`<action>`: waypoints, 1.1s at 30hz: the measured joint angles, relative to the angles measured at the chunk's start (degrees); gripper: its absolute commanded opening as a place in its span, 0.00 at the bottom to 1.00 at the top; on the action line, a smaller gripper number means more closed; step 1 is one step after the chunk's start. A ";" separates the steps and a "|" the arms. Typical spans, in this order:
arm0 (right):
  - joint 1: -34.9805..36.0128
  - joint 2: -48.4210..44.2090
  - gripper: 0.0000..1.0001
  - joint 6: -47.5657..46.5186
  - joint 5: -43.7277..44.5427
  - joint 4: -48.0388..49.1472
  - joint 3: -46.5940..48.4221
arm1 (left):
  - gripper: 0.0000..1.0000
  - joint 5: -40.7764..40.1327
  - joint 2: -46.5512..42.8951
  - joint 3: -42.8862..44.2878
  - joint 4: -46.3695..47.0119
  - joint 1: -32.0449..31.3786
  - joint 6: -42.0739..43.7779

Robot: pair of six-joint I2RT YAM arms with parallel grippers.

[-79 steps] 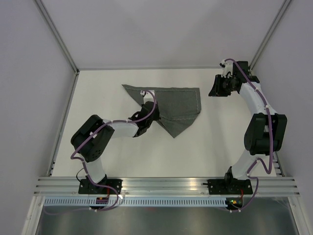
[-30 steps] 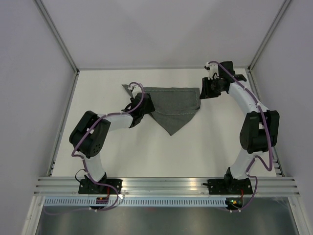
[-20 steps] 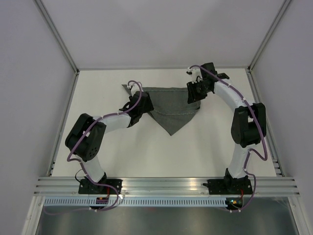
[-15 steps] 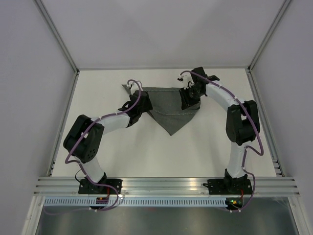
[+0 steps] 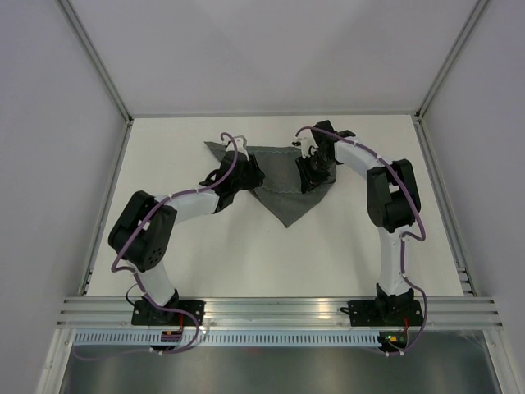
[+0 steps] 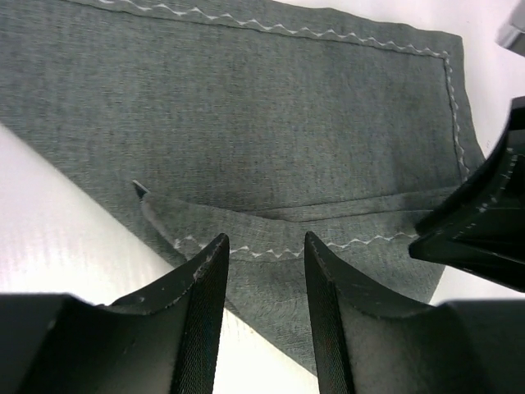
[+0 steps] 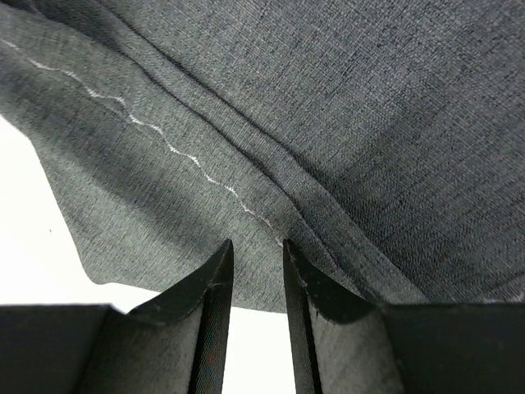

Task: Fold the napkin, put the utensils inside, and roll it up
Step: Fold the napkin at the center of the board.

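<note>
Presently, operator, your holdings stand thus.

Item, napkin: dark grey, on the far middle of the table, part-folded. Its long straight edge runs left to right along the far side, and a folded corner points toward your arms' bases. Folding reads as begun, not finished.

Item, left gripper: over the napkin's left part, jaws apart, nothing between them. In your left wrist view the flap with its zigzag stitching lies just ahead of the fingertips. Its edge runs from one finger across to the other, and its pointed end lies off to the left.

Item, right gripper: over the napkin's right part, jaws parted narrowly, nothing caught between them. In your right wrist view the fold ridge runs on a slant just beyond the tips. The cloth's edge and bare table show beside the left finger.

Item, utensils: none that you can make out in any view.

Governing relation: the flap's stitched edge sits directly before your right gripper, which looks the nearer to it. You would likely need to reach that edge before pinching; closing short of it may catch both layers or none.
</note>
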 measured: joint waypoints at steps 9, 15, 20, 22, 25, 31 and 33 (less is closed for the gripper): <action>0.00 3.67 0.35 0.02 1.29 -0.28 3.63 | 0.46 4.31 5.44 0.02 2.54 0.22 -0.04; 0.00 4.09 0.35 0.09 2.45 0.00 4.39 | 0.46 5.38 6.93 0.02 2.97 1.53 -0.09; 0.00 4.09 0.34 0.33 2.80 0.33 4.39 | 0.47 5.73 7.63 0.02 3.19 2.99 -0.13; 0.00 4.09 0.34 0.42 2.82 0.42 4.39 | 0.47 5.77 7.91 0.09 3.17 3.52 -0.15; 0.00 4.09 0.34 0.44 3.13 0.61 4.39 | 0.47 5.95 8.35 0.24 3.15 4.07 -0.22; 0.00 4.09 0.34 0.44 3.15 0.76 4.39 | 0.54 7.34 8.24 1.09 3.26 4.42 -0.15; 0.00 4.09 0.34 0.44 3.13 0.74 4.42 | 0.56 7.78 8.04 1.75 3.26 4.48 -0.13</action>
